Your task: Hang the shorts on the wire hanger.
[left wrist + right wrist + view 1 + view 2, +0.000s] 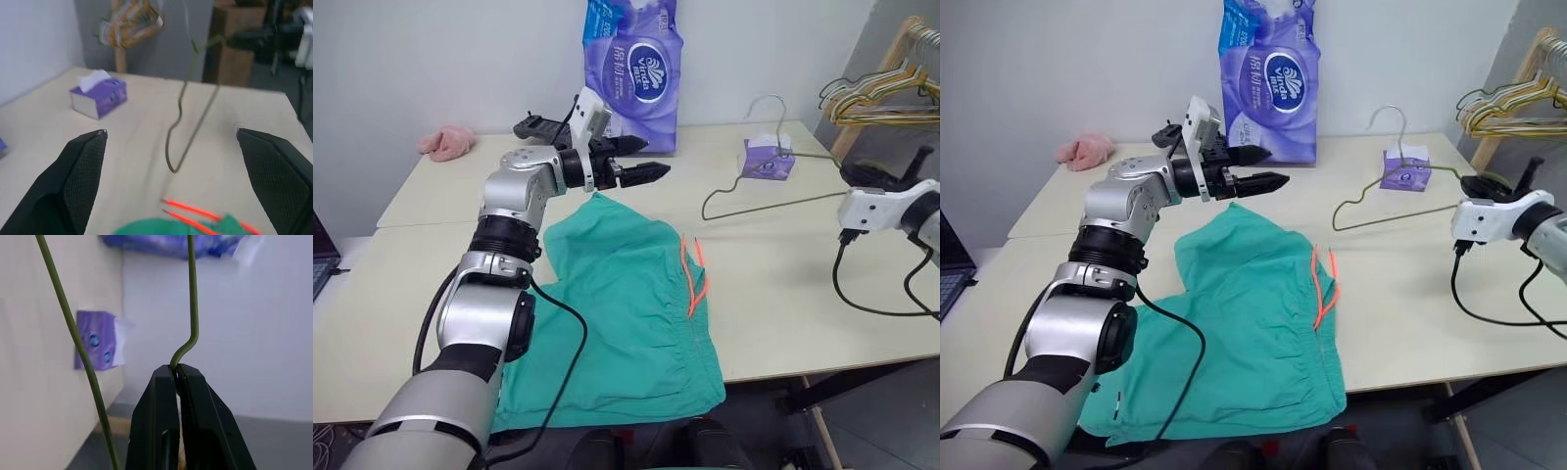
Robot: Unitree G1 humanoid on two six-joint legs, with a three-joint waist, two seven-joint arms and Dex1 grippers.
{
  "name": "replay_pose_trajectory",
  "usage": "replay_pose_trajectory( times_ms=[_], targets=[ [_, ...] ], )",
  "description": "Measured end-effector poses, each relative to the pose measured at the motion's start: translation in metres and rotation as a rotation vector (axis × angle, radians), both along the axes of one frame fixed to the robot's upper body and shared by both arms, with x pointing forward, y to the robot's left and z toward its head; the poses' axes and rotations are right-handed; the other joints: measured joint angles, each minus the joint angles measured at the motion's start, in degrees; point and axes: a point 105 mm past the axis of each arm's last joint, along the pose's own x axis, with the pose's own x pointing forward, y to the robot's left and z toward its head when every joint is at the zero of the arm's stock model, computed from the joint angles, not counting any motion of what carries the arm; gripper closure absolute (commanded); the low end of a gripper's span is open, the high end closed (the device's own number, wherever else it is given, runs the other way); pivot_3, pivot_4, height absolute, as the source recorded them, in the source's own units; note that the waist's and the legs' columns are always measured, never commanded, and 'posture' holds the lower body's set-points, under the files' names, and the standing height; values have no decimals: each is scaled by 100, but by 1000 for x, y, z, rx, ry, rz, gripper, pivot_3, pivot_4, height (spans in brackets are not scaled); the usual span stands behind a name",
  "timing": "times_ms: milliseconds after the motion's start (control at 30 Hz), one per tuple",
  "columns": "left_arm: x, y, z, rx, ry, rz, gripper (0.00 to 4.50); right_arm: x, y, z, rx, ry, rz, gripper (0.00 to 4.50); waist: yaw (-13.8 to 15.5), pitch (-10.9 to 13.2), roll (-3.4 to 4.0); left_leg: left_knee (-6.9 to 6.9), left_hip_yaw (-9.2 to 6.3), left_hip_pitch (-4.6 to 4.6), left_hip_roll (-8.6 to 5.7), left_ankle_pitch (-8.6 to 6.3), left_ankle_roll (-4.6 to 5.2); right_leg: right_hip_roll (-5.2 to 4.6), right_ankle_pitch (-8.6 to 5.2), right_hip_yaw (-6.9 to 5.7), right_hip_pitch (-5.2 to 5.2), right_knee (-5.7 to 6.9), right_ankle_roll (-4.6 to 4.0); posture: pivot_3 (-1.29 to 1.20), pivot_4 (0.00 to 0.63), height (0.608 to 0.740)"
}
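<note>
Centrally, the shorts point(626, 313) lay flat on the pale table point(803, 294), teal-green, orange drawstring point(693, 279) trailing at the waistband, lower edge hanging over the near table rim.

Left gripper point(641, 162): raised in the upper middle of the frame, just past the top edge of the shorts, not touching them; its fingers point(78, 176) stood wide apart with nothing between.

Right gripper point(177, 372): at the right edge of the frame, jaws pressed together on the wire hanger point(759, 204), pinched at a bend of the thin wire.

The hanger itself was lifted off the table, its hook point(769, 103) up in the upper right of centre, its long side stretching left toward the shorts, well apart from them.

Other items:
- purple tissue box point(767, 159), behind the hanger wire, upper right
- tall purple tissue pack point(631, 69), upright at the wall, behind the left gripper
- pink cloth point(448, 143), upper left
- bunch of yellow and pale hangers point(891, 93) on a wooden rack, upper right corner
- black cable point(871, 294) looping below the right arm
</note>
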Motion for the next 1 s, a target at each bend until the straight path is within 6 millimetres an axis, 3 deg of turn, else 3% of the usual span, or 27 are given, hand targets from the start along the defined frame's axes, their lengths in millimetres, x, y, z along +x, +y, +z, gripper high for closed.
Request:
replay_pose_trajectory(
  times_ms=[167, 367, 467, 733, 833, 1000],
  targets=[
    [-3, -3, -32, 158, 41, -58, 0, 0, 34, 20, -43, -85, 139, 4471, -25, 2, -3, -1, 10, 10, 7, -2, 4, 10, 1, 18, -1, 9, 0, -11, 60, 740],
    [0, -8, -51, 197, 60, -65, 0, -5, 73, 32, -66, -142, 277, 4471, -24, 2, -3, -1, 22, 6, 7, -9, 15, 11, 16, 30, -8, 9, -25, -19, 62, 740],
    [-1, -15, -52, 199, 64, -81, 0, -10, 86, 42, -83, -181, 322, 4471, -24, 7, -12, 0, 22, 6, 6, -11, 19, 10, 17, 30, -7, 8, -25, -19, 63, 740],
    [-5, -26, -52, 218, 55, -134, 0, -6, 103, 43, -60, -173, 355, 4471, -34, 8, -14, 1, 27, 9, 8, -13, 22, 11, 19, 36, -10, 11, -26, -21, 67, 740],
    [-4, -26, -52, 227, 46, -131, 641, -7, 106, 46, -67, -182, 364, 4500, -33, 9, -15, 0, 26, 8, 8, -13, 22, 11, 19, 35, -9, 11, -27, -19, 70, 740],
    [-3, -24, -55, 242, 49, -118, 2153, -7, 106, 45, -72, -181, 362, 4500, -33, 9, -15, 1, 28, 8, 6, -13, 22, 10, 19, 37, -9, 11, -26, -12, 69, 740]
  ],
)
